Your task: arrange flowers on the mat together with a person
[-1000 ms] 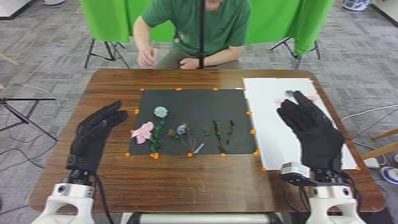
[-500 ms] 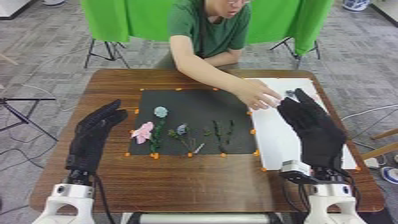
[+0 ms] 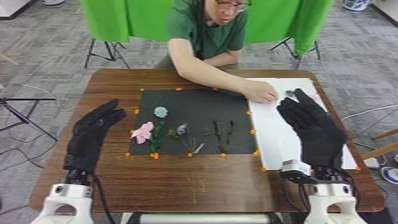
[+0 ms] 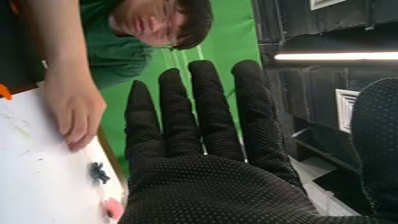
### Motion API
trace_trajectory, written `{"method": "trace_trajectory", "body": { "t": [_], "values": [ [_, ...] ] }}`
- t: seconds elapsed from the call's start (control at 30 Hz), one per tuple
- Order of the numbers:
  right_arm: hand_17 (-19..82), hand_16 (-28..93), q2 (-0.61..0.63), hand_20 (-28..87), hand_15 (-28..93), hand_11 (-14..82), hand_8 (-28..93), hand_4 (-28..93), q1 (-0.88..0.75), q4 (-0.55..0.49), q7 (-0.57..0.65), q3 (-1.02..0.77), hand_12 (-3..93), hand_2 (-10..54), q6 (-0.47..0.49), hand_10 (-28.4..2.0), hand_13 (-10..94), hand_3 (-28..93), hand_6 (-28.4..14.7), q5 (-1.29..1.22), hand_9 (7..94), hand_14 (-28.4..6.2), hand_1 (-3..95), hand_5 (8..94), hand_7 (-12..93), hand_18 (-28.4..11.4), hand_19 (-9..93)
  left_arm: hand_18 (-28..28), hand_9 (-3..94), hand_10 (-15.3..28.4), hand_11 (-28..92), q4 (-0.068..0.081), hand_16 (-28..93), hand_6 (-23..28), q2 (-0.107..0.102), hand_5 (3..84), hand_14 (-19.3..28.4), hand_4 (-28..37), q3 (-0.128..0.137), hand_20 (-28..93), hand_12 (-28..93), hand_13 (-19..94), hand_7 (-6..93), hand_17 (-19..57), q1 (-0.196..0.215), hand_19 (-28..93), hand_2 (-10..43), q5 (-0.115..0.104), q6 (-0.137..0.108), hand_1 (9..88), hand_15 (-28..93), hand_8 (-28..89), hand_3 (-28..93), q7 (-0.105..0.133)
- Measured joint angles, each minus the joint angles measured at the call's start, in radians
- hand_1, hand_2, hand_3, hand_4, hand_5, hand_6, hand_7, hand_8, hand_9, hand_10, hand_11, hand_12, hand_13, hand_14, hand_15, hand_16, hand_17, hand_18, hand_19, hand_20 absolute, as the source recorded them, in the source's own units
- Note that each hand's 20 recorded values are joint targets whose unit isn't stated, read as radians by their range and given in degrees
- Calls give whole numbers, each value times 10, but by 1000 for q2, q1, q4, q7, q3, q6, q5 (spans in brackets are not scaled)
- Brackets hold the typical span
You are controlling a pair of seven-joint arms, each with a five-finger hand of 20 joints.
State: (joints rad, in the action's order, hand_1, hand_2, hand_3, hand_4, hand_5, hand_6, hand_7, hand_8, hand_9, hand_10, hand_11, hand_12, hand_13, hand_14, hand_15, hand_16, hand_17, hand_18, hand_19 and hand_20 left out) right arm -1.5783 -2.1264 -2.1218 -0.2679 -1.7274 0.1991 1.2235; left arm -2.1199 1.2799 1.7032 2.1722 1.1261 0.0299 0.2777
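Evidently, nothing is held in the right hand (image 3: 311, 122), poised wide over the white sheet (image 3: 274, 137); the left hand (image 3: 91, 132) is left open beside the mat (image 3: 191, 102). Since a second ago, a person's hand (image 3: 259, 92) has been brought onto the sheet, so room should probably be given. One dark flower (image 4: 100, 172) and one pink bloom (image 4: 113, 208) are counted there; on the mat, three flower heads (image 3: 161, 111) and at least two green stems (image 3: 229, 132).
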Motion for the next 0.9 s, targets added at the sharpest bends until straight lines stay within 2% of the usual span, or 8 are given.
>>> {"method": "trace_trajectory", "body": {
  "t": [0.27,0.47,0.9],
  "values": [
    [212,138,0,291,116,62,-84,-174,-1,-2,-2,4,111,47,-10,-154,369,785,-7,-3,500,-136,89,453,91,-134,46,118,435,128,188,-2,53,35,13,434,165,-179,19,162,161,335,135,42,3,52,-95,-1,0,287,126,-58,622,-1],
    [216,136,1,293,122,63,-84,-173,-3,-3,-3,6,113,48,-12,-155,381,785,-8,-4,510,-135,89,453,91,-132,42,118,436,128,189,-2,53,35,25,434,164,-179,23,162,161,333,134,41,2,52,-95,0,6,286,125,-58,623,-2],
    [223,134,0,302,134,64,-85,-172,0,-2,-4,5,115,50,-8,-155,411,783,-7,0,519,-137,90,455,92,-130,39,118,435,127,187,0,54,36,26,434,164,-180,25,162,161,332,132,41,-11,52,-95,2,17,287,125,-57,622,-2]
  ]
}}
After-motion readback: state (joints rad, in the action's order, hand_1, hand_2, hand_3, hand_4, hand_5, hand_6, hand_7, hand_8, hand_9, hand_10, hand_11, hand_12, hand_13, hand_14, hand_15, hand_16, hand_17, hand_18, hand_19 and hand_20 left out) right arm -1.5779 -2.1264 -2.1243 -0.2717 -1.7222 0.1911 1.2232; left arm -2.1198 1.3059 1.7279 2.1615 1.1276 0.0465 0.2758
